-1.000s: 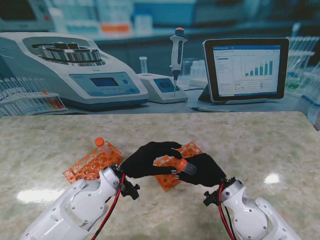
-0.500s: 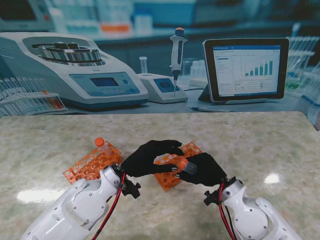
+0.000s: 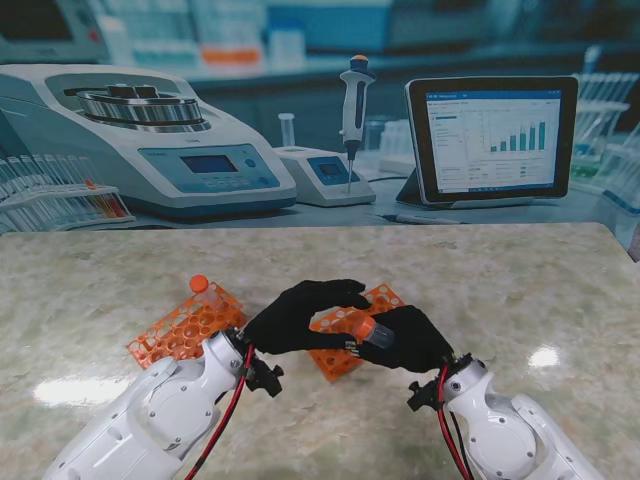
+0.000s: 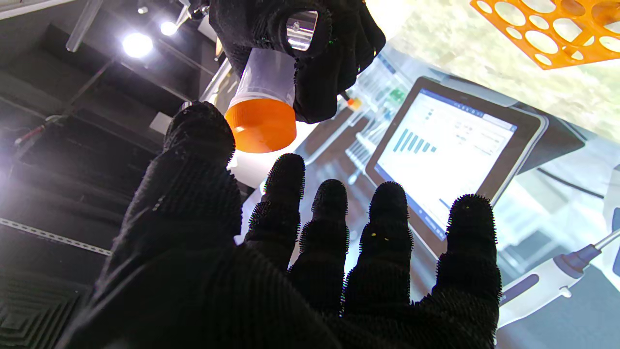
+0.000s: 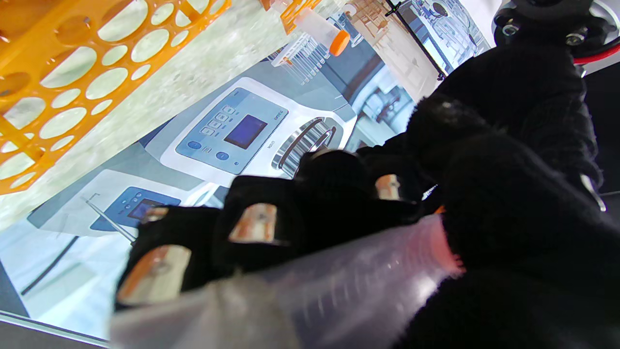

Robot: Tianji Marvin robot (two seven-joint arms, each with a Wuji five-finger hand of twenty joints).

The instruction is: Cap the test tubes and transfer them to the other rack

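Observation:
My right hand [image 3: 408, 340] is shut on a clear test tube [image 3: 372, 333] with an orange cap [image 3: 363, 327], holding it tilted over the right orange rack [image 3: 384, 297]. The tube's cap [image 4: 261, 123] points toward my left hand [image 3: 297, 316], which hovers beside it with fingers [image 4: 334, 218] spread and nothing in its grasp. In the right wrist view the tube [image 5: 339, 291] lies across my curled fingers [image 5: 271, 213]. The left orange rack [image 3: 183, 326] holds one capped tube [image 3: 199, 284] at its far corner.
A centrifuge [image 3: 150, 140], a small scale [image 3: 322, 172], a pipette on a stand [image 3: 355, 100] and a tablet [image 3: 490, 135] are pictured on a printed backdrop behind the marble table [image 3: 520, 290]. Racks of tubes [image 3: 50, 195] are pictured at its far left.
Almost nothing has moved; my left hand has opened slightly wider, while the right hand keeps the tube in the same place.

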